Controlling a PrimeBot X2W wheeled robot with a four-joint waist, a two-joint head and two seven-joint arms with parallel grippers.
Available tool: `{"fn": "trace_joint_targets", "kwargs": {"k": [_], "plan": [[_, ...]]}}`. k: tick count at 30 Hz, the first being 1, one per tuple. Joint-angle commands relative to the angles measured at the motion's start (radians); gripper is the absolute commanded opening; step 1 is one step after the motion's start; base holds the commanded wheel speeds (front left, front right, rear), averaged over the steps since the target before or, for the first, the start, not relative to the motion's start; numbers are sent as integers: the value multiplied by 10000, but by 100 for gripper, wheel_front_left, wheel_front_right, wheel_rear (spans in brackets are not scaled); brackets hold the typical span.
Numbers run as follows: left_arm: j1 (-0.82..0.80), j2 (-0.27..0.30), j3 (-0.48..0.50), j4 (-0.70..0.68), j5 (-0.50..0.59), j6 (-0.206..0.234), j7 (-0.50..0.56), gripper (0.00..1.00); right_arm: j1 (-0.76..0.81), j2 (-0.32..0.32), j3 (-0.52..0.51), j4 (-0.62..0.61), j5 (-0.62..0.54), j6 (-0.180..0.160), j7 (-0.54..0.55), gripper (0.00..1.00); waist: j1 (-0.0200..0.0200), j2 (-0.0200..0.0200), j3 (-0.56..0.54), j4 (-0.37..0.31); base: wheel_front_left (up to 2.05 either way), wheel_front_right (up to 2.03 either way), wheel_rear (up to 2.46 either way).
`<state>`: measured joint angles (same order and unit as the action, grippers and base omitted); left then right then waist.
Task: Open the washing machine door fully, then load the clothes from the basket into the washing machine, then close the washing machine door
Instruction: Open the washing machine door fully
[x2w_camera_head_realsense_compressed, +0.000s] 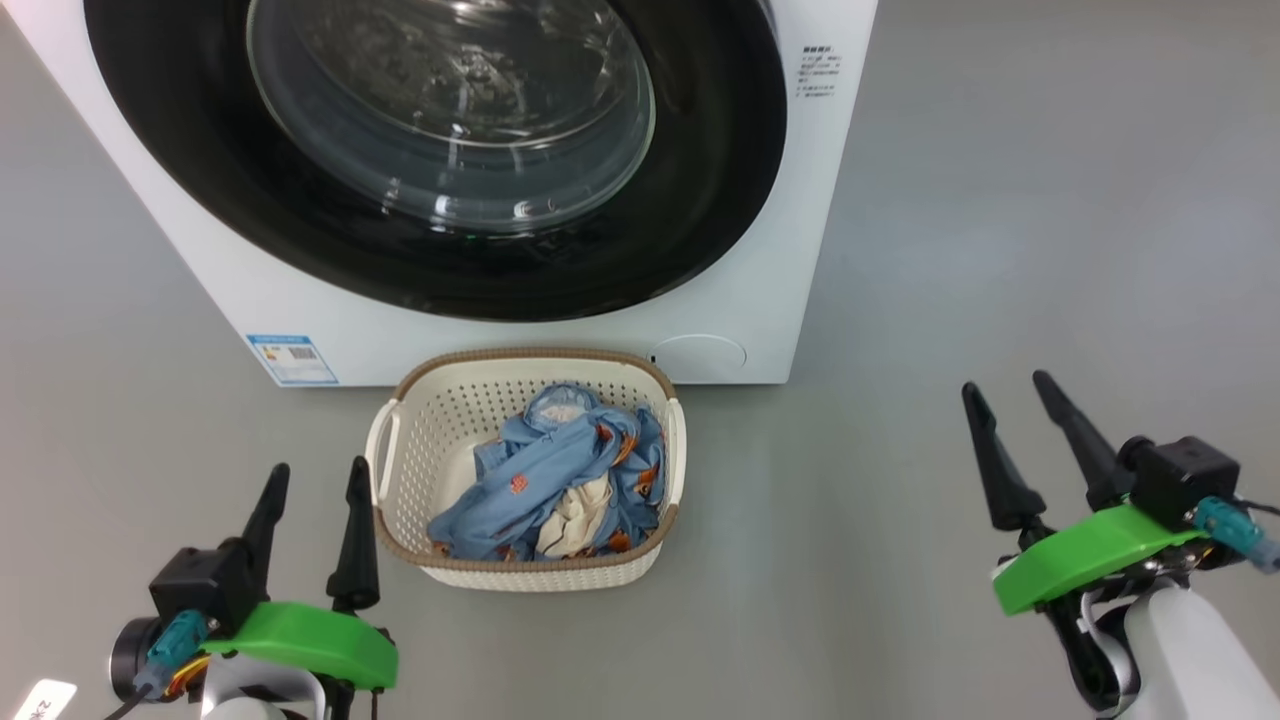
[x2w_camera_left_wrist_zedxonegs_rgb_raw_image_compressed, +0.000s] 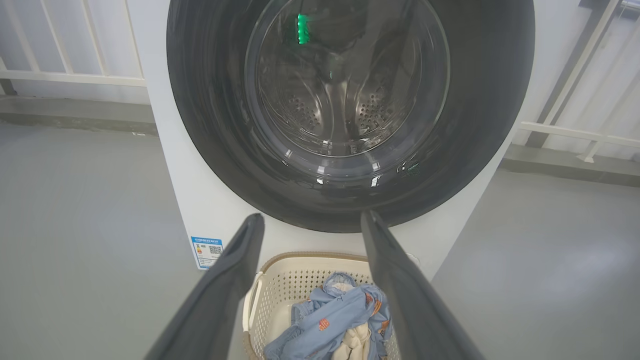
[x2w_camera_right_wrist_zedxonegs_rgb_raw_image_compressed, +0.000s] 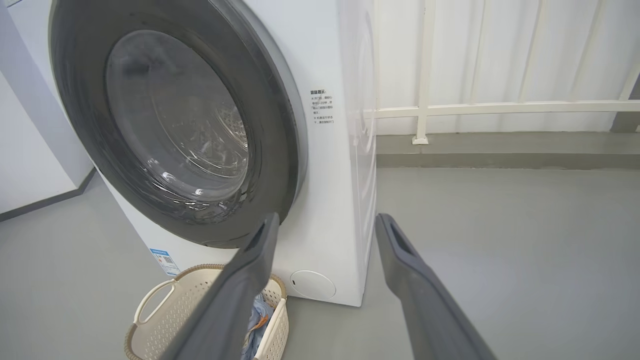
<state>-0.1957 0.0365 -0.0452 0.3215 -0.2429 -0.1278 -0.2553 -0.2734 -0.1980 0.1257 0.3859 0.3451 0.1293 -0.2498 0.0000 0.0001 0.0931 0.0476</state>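
Observation:
The white washing machine (x2w_camera_head_realsense_compressed: 760, 290) stands ahead with its round black-rimmed door (x2w_camera_head_realsense_compressed: 700, 180) shut against the front. On the floor just before it sits the cream basket (x2w_camera_head_realsense_compressed: 440, 400), holding the light blue clothes (x2w_camera_head_realsense_compressed: 545, 470) with orange patches and a cream piece. My left gripper (x2w_camera_head_realsense_compressed: 318, 478) is open and empty at the lower left, close beside the basket's left side. Far to the basket's right, my right gripper (x2w_camera_head_realsense_compressed: 1008, 384) is open and empty. The left wrist view faces the door (x2w_camera_left_wrist_zedxonegs_rgb_raw_image_compressed: 475, 125) and the basket (x2w_camera_left_wrist_zedxonegs_rgb_raw_image_compressed: 295, 285); the right wrist view shows the door (x2w_camera_right_wrist_zedxonegs_rgb_raw_image_compressed: 80, 125) from the right.
Grey floor (x2w_camera_head_realsense_compressed: 1050, 250) spreads around the machine. A white railing (x2w_camera_right_wrist_zedxonegs_rgb_raw_image_compressed: 500, 107) and a low kerb run behind the machine on the right, and a similar railing (x2w_camera_left_wrist_zedxonegs_rgb_raw_image_compressed: 70, 76) on the left. A blue label sticker (x2w_camera_head_realsense_compressed: 291, 359) sits at the machine's lower left corner.

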Motion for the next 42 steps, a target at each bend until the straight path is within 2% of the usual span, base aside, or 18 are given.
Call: {"fn": "trace_joint_targets", "kwargs": {"k": [1, 14, 15, 16, 17, 18, 25, 28, 31, 42], "plan": [[-462, 137, 288, -354, -47, -11, -65, 100, -386, -137, 55, -232, 159, 14, -120, 100, 0, -1, 259, 97, 0, 0, 0], [-826, 137, 230, -951, -130, -22, -65, 100, -1579, -703, -248, -60, 960, 14, -120, 100, 0, -1, 1367, 499, 0, 0, 0], [-871, 137, 231, -1001, -137, -22, -65, 100, -1692, -759, -272, -52, 1043, 14, -120, 83, 0, -1, 1470, 540, 0, 0, 0], [-947, 137, 232, -1098, -141, -23, -65, 100, -1932, -868, -336, -46, 1264, 14, -120, 20, 0, -1, 1685, 621, 0, 0, 0], [-947, 137, 232, -1098, -141, -23, -65, 100, -1932, -868, -336, -46, 1264, 14, -120, 20, 0, -1, 1685, 621, 0, 0, 0], [-975, 137, 231, -1138, -144, -23, -65, 100, -2057, -915, -369, -53, 1410, 14, -120, 0, 0, -1, 1797, 660, 0, 0, 0], [-1204, 137, 181, -1310, -230, -24, -65, 100, -2994, -1260, -364, -31, 3115, 14, -93, 0, 0, -1, 2592, 926, 0, 0, 0], [-1337, 137, 184, -1401, -267, -24, -65, 100, -3547, -1679, -255, 7, 3673, 14, 92, 0, 0, -1, 2928, 1024, 0, 0, 0], [-1491, 137, 216, -1616, -397, -25, -65, 100, -4153, -1834, -216, -85, 4604, 14, 347, 0, 0, -1, 3227, 1094, 0, 0, 0], [-1756, 137, 87, -1819, -627, 12, -65, 100, -6015, -2387, -58, 112, 9092, 14, 3026, 0, 0, -1, 3925, 1423, 0, 0, 0]]}}
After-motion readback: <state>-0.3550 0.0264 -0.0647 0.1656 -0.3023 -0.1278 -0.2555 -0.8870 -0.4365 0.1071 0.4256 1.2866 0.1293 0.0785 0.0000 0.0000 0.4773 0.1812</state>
